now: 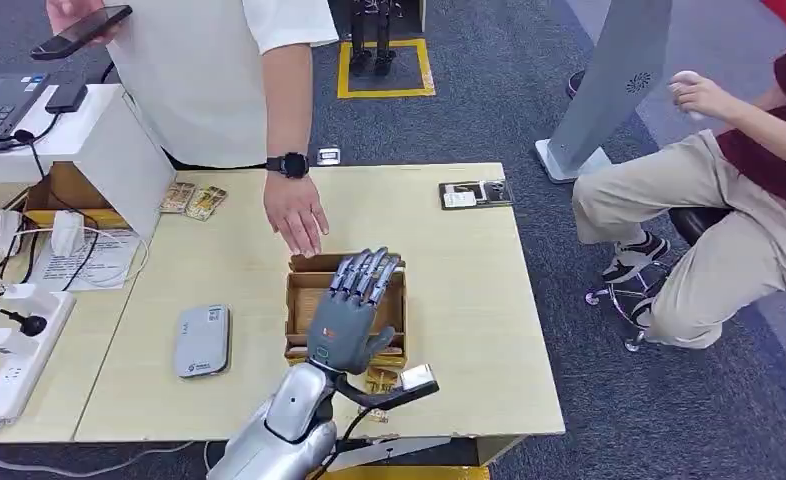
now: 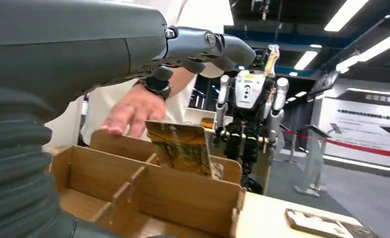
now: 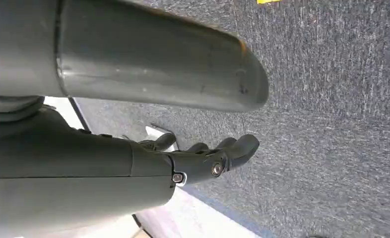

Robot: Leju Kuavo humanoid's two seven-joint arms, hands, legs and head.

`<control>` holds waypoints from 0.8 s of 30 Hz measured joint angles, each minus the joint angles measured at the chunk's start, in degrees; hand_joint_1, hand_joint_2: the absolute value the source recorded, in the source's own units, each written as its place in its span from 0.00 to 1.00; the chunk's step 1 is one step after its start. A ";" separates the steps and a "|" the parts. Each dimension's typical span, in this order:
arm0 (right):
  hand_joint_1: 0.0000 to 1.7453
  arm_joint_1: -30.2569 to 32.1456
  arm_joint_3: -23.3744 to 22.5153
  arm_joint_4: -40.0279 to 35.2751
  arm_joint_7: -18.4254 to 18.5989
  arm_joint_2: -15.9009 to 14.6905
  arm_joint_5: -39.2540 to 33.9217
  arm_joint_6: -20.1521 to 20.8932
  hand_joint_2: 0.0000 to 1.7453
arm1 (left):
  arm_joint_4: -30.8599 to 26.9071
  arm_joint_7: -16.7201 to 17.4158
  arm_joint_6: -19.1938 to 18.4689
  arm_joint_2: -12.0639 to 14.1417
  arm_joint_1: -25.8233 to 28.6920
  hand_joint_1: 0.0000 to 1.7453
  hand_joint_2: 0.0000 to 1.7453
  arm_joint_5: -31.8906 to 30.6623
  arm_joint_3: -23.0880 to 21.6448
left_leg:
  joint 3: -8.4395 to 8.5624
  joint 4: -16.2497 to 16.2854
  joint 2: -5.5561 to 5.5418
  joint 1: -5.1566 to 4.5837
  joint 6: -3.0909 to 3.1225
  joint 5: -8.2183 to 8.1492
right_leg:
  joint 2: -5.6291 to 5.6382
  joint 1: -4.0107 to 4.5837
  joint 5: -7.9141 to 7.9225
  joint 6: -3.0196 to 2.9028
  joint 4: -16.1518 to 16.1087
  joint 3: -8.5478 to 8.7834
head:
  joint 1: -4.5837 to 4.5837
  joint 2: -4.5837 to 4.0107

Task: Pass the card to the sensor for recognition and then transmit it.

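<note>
The left hand [image 1: 354,300] hovers over the compartmented brown cardboard box [image 1: 299,300] on the pale wooden worktop [image 1: 459,300], fingers spread and straight, holding nothing. A yellow-brown patterned card [image 2: 179,147] stands upright in the box's far compartment, leaning against a divider, beneath the fingers. A person's hand [image 1: 297,215] rests at the box's far rim, close to that card. The step in hand looks like the pick: the fingers should come down either side of the card's top edge and pinch it flat, clear of that person. The grey rounded sensor pad [image 1: 202,340] lies well apart on the worktop. The right hand [image 3: 208,153] hangs over the carpet, fingers apparently open, though the angle is poor.
</note>
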 joint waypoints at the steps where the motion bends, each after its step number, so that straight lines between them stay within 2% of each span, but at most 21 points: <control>1: 0.00 0.00 0.04 0.00 0.00 0.00 0.09 0.11 0.00 | 0.55 0.46 -0.24 -0.26 -0.30 0.00 1.00 0.13 -0.20 | 0.00 0.00 0.00 0.00 0.00 0.00 | 0.00 0.00 0.00 0.00 0.00 0.00 | 0.02 0.00; 11: 0.00 0.01 0.13 0.02 0.37 0.26 -0.11 -0.72 0.00 | 4.99 5.86 0.00 -1.36 -2.89 0.00 1.00 2.01 -1.92 | 0.00 0.00 0.00 0.01 0.00 0.00 | 0.00 0.01 0.00 0.00 0.00 0.00 | 0.02 0.00; 21: 0.00 0.00 0.13 0.11 0.37 0.72 -0.13 -0.72 0.00 | 6.43 6.40 0.17 -1.36 -3.39 0.00 1.00 2.32 -1.99 | -0.01 0.00 0.00 0.00 0.00 0.00 | 0.00 0.00 0.00 0.00 0.00 0.00 | 0.02 0.00; 24: 0.00 0.01 0.13 0.11 0.37 0.72 -0.33 -0.72 0.00 | 6.45 7.52 0.30 -1.36 -3.40 0.00 1.00 2.54 -1.99 | -0.01 0.00 0.00 0.00 0.00 0.00 | 0.00 0.00 0.00 0.00 0.00 0.00 | 0.04 0.00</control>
